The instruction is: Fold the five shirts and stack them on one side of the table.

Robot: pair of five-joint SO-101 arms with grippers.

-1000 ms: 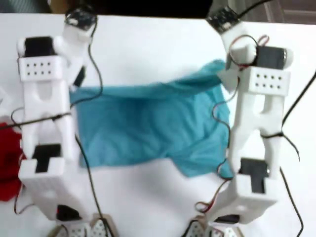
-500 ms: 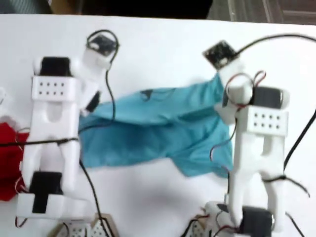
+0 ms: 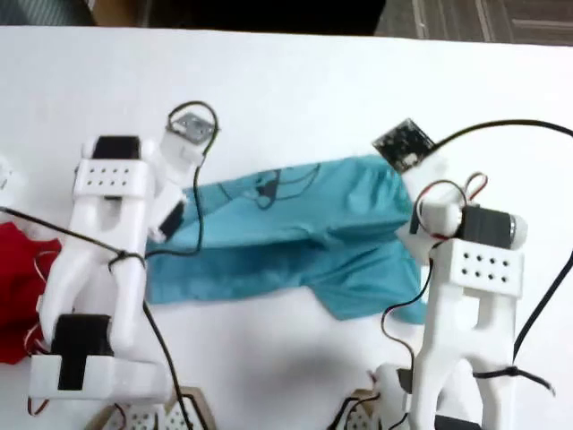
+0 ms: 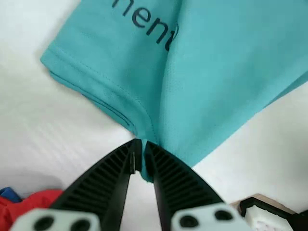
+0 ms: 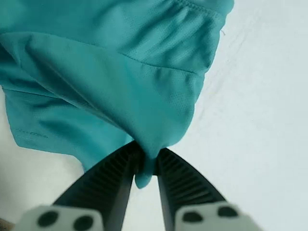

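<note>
Left gripper (image 4: pixel 143 145), right gripper (image 5: pixel 147 160): teal shirt (image 3: pixel 295 237) between

shirt (image 3: pixel 295 233) centre of table (image 3: pixel 286 81) | cloth (image 3: pixel 16 287) left of shirt, at edge

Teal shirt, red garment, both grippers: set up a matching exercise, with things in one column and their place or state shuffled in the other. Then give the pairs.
Things
1. teal shirt
2. red garment
3. left gripper
4. right gripper

Places or states
A. shut on a shirt edge near dark lettering
B. held at two ends, draped across the table
C. bunched apart from the shirt, touched by neither gripper
D. shut on a plain fold of shirt, no lettering nearby

Pairs: 1-B, 2-C, 3-A, 4-D
</note>
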